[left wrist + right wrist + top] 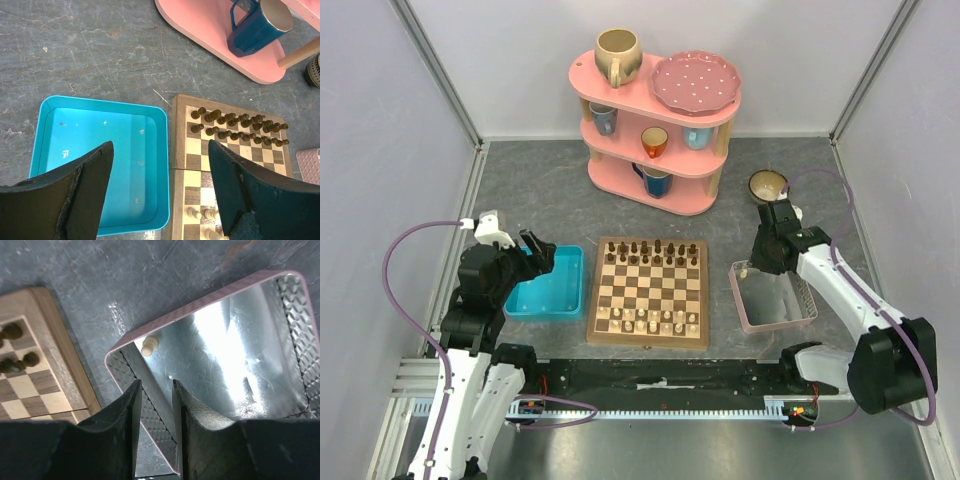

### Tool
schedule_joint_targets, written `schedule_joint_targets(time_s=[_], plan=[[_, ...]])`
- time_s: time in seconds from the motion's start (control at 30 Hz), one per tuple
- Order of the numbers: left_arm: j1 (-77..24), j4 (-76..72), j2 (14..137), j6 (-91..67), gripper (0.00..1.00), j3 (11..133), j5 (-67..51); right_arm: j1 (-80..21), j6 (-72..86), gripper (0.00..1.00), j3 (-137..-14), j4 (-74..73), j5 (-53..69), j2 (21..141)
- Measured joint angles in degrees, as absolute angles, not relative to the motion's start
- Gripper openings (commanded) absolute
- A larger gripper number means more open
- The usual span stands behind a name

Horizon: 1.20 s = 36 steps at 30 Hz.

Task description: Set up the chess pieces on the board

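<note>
1. The right hand [156,384] hangs over the far-left corner of the clear pink-rimmed tray [225,360], its fingers a narrow slit apart with nothing between them. Whether they touch the tray cannot be told.
2. The left hand [160,147] is spread wide and holds nothing, poised above the turquoise tray [100,150] at the left of the bench.
3. Between the two trays lies the board [650,290]. Cream chess pieces [650,320] stand in its two near rows and dark chessmen [650,252] in its two far rows.
4. A pink shelf [655,130] carrying mugs and a plate stands beyond the board, and a small cup [767,185] sits on the bench to the shelf's right.
5. One cream chessman [149,345] stands upright in the far-left corner of the pink-rimmed tray, just ahead of the right hand's fingertips. The turquoise tray shows only a few pale specks.
</note>
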<state>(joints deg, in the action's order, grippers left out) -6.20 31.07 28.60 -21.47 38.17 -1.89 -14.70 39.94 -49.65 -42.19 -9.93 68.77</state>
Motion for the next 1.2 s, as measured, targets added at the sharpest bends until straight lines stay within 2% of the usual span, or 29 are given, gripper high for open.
schedule_joint_targets(time_s=[0.6,1.2], plan=[[-6.2,31.0,28.6,-21.5,0.83,38.2,-1.9,-12.9,36.8,0.39,-42.3,-31.4,-3.6,73.4],[-6.2,31.0,28.8,-21.5,0.83,38.2,-1.9,-11.7,36.2,0.34,-40.6,-26.0,-2.1,76.8]])
